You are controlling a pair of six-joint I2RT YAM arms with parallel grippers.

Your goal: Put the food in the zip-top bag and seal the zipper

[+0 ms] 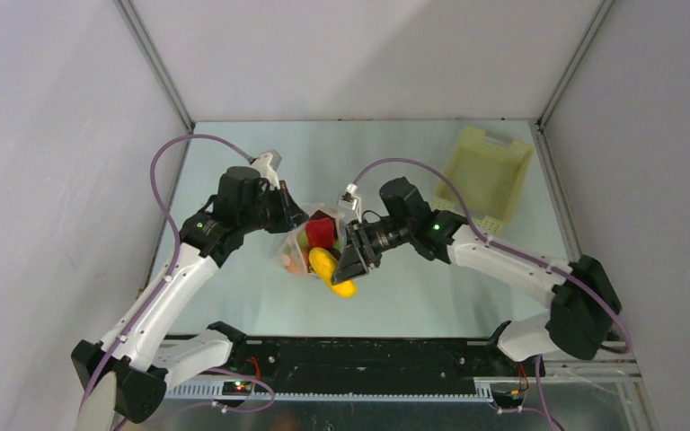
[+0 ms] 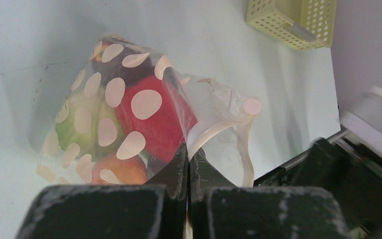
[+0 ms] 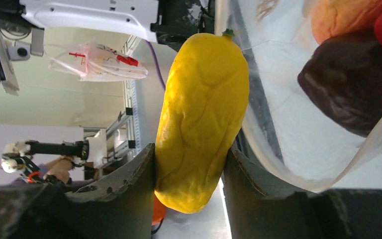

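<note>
Pinching bag at its rim with left tool, clamping yellow food in right tool beside the mouth; may snag the rim, yanking bag free.

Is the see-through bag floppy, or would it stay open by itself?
Probably floppy: the bag is thin and crinkly, and its mouth strip curls where the left gripper pinches it. Let go, it would likely sag shut. The food inside seems to give it its shape, so a push may slide the whole bundle.
</note>
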